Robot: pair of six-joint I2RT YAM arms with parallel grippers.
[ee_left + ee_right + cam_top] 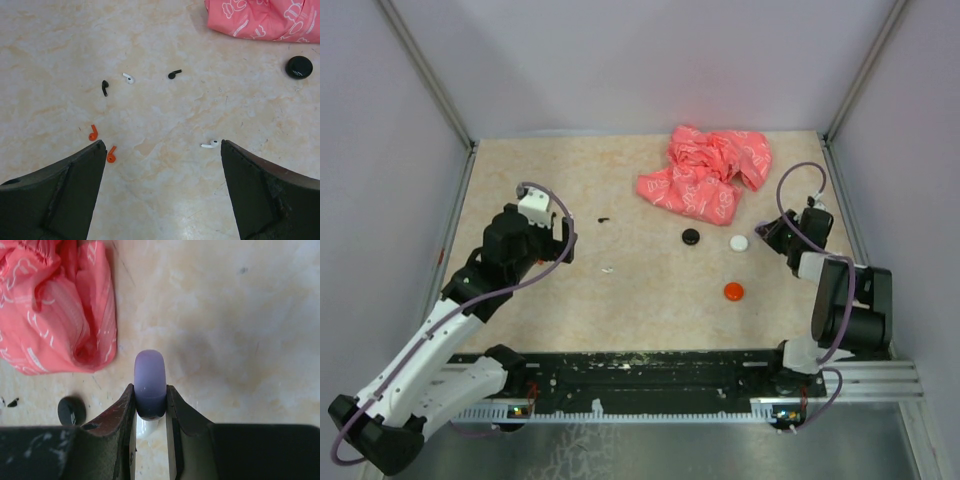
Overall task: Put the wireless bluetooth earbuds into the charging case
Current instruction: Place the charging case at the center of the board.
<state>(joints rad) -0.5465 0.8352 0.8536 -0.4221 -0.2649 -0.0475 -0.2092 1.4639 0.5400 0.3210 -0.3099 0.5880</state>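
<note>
The left gripper stands wide open and holds nothing. Its dark, rough-edged fingers fill the lower corners of the left wrist frame. Above them, tiny stemmed earbuds lie scattered on the mottled beige table. Two glossy black ones and a white one sit upper centre. Two orange ones lie near the left fingertip, and another white one lies just beside the right fingertip. A flat round black disc sits at the right edge, below a crinkled pink bag.

In the right wrist frame, the right gripper is closed on a smooth pale purple piece. Its rounded top stands up between the jaws at centre.
</note>
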